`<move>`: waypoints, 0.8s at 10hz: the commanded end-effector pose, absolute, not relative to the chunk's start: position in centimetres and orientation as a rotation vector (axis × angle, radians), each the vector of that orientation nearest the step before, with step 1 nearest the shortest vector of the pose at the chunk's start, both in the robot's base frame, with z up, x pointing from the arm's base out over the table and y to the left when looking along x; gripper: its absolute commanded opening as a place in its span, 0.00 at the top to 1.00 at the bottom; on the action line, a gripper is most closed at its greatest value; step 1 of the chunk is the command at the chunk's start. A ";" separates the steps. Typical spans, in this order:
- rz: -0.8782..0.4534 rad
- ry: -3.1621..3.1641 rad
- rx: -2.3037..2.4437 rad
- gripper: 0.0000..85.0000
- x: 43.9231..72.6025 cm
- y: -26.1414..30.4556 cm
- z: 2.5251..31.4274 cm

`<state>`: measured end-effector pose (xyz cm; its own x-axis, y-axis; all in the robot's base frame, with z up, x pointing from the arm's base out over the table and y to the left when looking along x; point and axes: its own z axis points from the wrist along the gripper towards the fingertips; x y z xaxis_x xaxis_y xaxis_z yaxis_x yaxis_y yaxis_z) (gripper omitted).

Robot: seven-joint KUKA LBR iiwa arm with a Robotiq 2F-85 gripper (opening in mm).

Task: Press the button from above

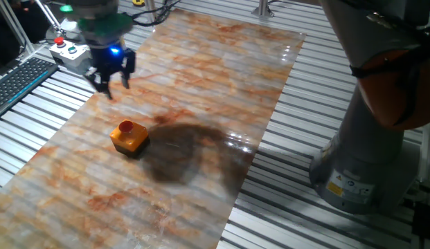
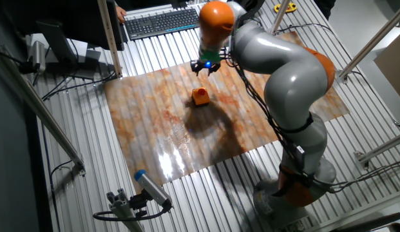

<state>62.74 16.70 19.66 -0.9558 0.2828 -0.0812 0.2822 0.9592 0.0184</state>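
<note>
The button is a small round red cap (image 1: 125,127) on a square orange box (image 1: 130,140). It stands on the marbled board (image 1: 201,90), left of the middle. It also shows in the other fixed view (image 2: 200,96). My gripper (image 1: 115,87) hangs in the air above the board, farther back than the button and a little to its left, and touches nothing. Its two dark fingers point down with a gap between them, so it is open and empty. A blue light glows on its body. In the other fixed view the gripper (image 2: 205,69) hovers just beyond the button.
A grey control box (image 1: 68,50) with red and green buttons sits behind the gripper at the board's far left corner. A keyboard (image 1: 14,81) lies at the left. The arm's base (image 1: 353,173) stands at the right on the slatted aluminium table (image 1: 305,221).
</note>
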 end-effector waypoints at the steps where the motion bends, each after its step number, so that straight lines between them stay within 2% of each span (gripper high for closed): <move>1: 0.012 3.021 0.444 0.40 62.6 17.2 19.0; 3: -0.020 2.995 0.460 0.40 62.0 18.3 17.0; 8: 0.002 2.962 0.480 0.40 61.8 18.1 12.4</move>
<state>61.72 18.03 12.36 -0.9396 0.3139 -0.1367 0.3137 0.9492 0.0234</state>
